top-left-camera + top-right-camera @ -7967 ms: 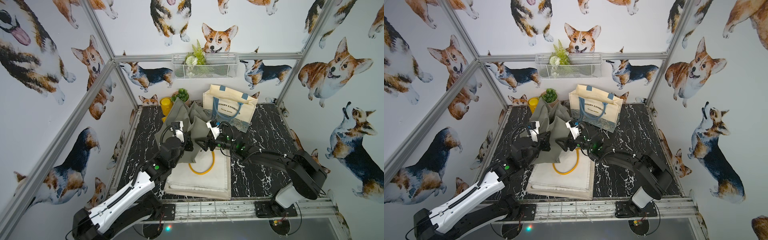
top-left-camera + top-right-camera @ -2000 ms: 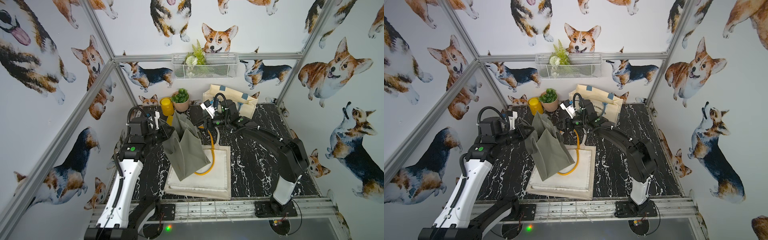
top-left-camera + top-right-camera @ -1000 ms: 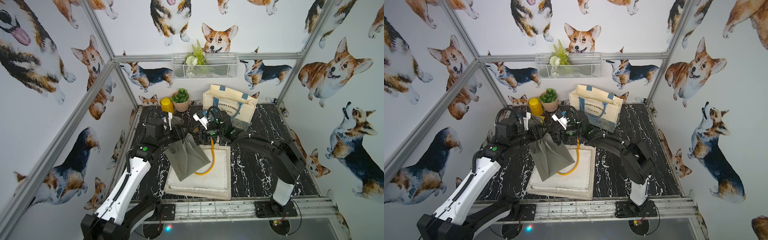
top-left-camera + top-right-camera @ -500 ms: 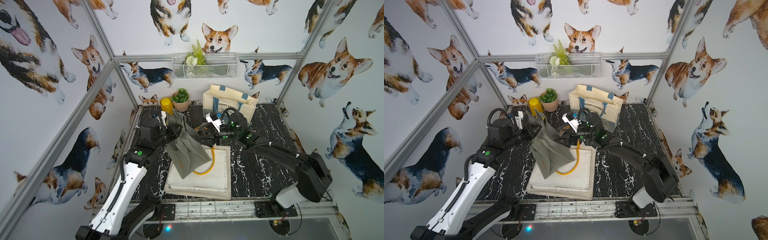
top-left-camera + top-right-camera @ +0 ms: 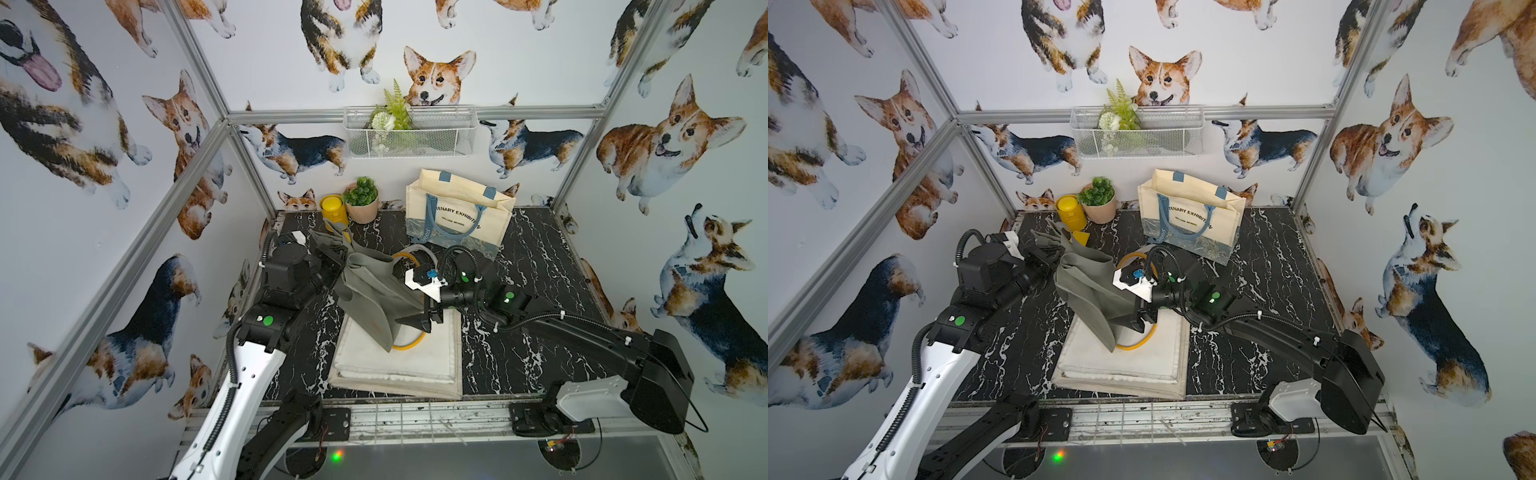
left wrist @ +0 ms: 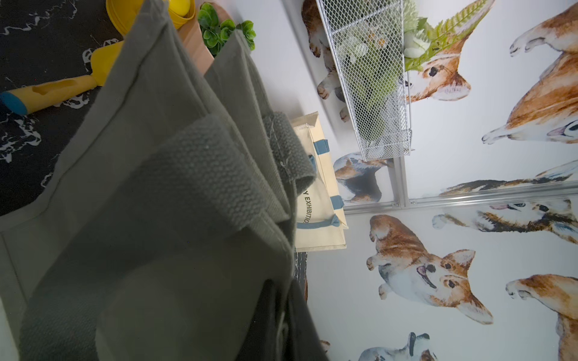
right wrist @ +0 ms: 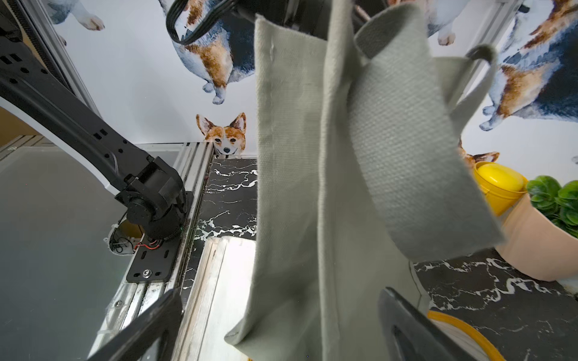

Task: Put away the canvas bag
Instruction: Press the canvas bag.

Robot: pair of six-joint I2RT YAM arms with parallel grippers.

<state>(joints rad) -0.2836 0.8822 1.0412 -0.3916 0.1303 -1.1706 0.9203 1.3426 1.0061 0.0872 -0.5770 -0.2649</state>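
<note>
Canvas bag [image 5: 370,291]: grey-green coarse weave w/ flat webbing straps, limp & creased. It hangs tilted above the table [image 5: 519,266], lower corner over a cream folded pad [image 5: 415,365]. L pincer [image 5: 332,252] is pressed together on the bag's top edge. R pincer [image 5: 422,321] is spread wide, cloth hanging btwn its jaws, ungripped. A thin yellow loop [image 5: 409,347] lies on the pad. Table: black marble-look, white veins. At the back: stiff cream tote [image 5: 457,216] w/ blue handles, yellow canister [image 5: 332,208], potted plant [image 5: 362,199], white wire-mesh basket [image 5: 436,133]. Corgi-print walls [image 5: 540,62], aluminium frame [image 5: 519,111].
</note>
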